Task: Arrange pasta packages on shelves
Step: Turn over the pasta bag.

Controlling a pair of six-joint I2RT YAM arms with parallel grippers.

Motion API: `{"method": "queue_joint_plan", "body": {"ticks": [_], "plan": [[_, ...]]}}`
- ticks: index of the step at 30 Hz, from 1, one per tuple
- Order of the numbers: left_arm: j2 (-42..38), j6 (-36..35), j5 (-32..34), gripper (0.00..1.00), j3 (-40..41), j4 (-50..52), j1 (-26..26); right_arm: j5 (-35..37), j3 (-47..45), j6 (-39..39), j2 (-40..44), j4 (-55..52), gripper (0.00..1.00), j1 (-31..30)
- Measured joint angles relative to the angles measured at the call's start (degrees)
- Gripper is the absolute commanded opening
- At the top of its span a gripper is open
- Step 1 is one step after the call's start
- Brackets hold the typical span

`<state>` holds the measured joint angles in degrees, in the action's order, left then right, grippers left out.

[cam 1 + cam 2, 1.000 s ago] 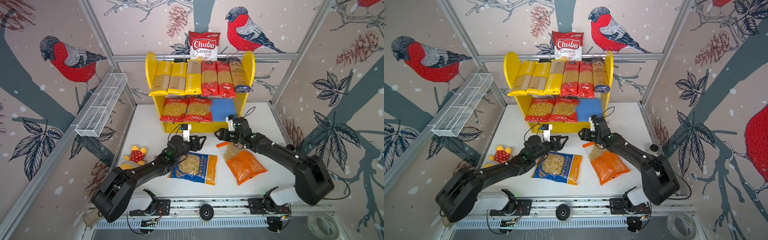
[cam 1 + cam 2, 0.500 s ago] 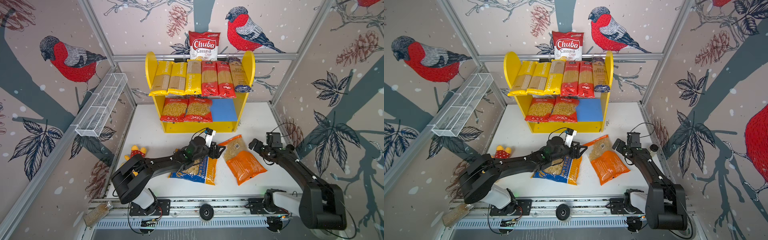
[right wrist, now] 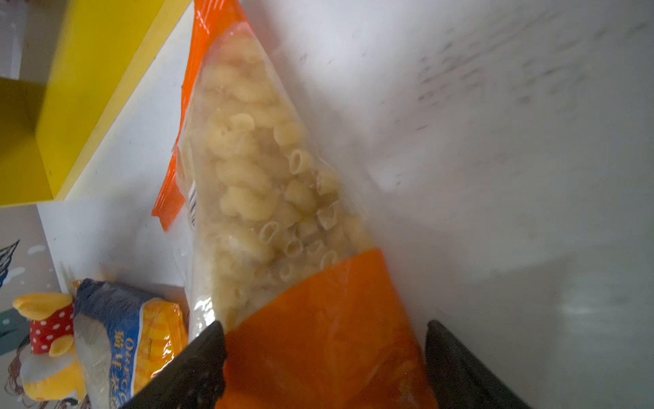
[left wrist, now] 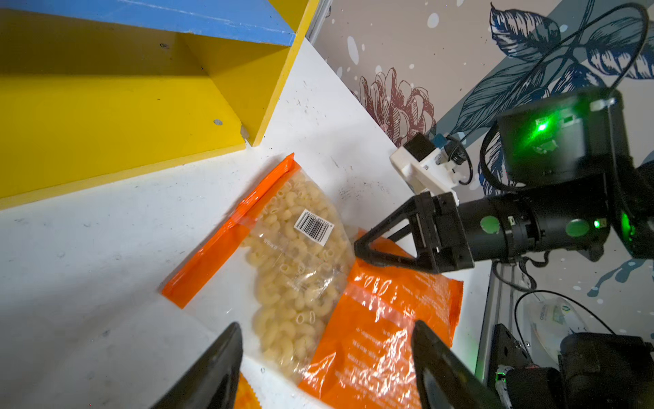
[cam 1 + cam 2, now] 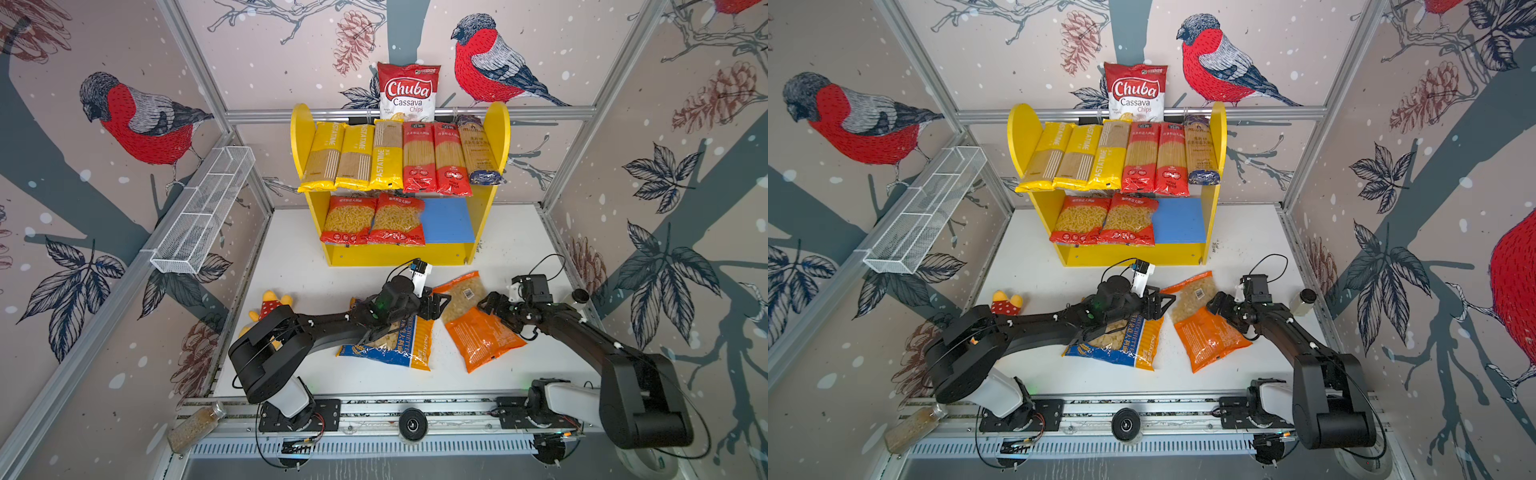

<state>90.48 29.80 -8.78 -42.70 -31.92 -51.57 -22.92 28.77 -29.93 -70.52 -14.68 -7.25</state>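
Mostly shelved already: six long packs side by side on the upper board of the yellow rack (image 5: 500, 137), three PASTATIME packs (image 5: 353, 156), two red spaghetti packs (image 5: 436, 160) and one dark-blue pack (image 5: 478, 151) at the right end. On the blue lower board (image 5: 451, 220), two red short-pasta bags (image 5: 374, 220) at the left end, bare space at the right.

Left to place, by the look of it: two bags flat on the white table (image 5: 299, 249) in front of the rack — a clear macaroni bag with orange ends (image 5: 463, 291) and a blue orecchiette bag (image 5: 388, 347) partly under the left arm.

Left gripper (image 5: 436, 301) wide, empty, just beside the macaroni bag. Right gripper (image 5: 490, 303) wide too, astride the bag's orange part, nothing pinched.

Clearest from the left wrist: barcode sticker (image 4: 313, 226) on the macaroni bag, and the hollow under the lower board. Only from the right wrist: orange film between the fingers (image 3: 198, 368). Only in the top views: the shelved rows, the Chuba chips bag (image 5: 1136, 93) behind the rack.
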Motion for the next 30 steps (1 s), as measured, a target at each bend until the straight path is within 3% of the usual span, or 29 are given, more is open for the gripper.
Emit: {"method": "queue_joint_plan", "body": {"ticks": [4, 12, 21, 30], "plan": [[-0.24, 0.28, 0.44, 0.74, 0.85, -0.22, 0.13, 0.13, 0.33, -0.02, -0.28, 0.02, 0.4, -3.72], [-1.9, 0.5, 1.44, 0.74, 1.99, -0.63, 1.03, 0.28, 1.64, -0.28, 3.28, -1.92, 0.12, -4.87], [-3.34, 1.49, 2.62, 0.74, 3.04, -0.92, 1.73, 1.49, 6.54, -1.49, 10.54, -6.43, 0.09, -4.68], [-3.98, 2.36, 2.71, 0.74, 3.56, -1.49, 2.84, 9.73, 16.5, -1.4, 14.84, -13.22, 0.07, -5.7]]}}
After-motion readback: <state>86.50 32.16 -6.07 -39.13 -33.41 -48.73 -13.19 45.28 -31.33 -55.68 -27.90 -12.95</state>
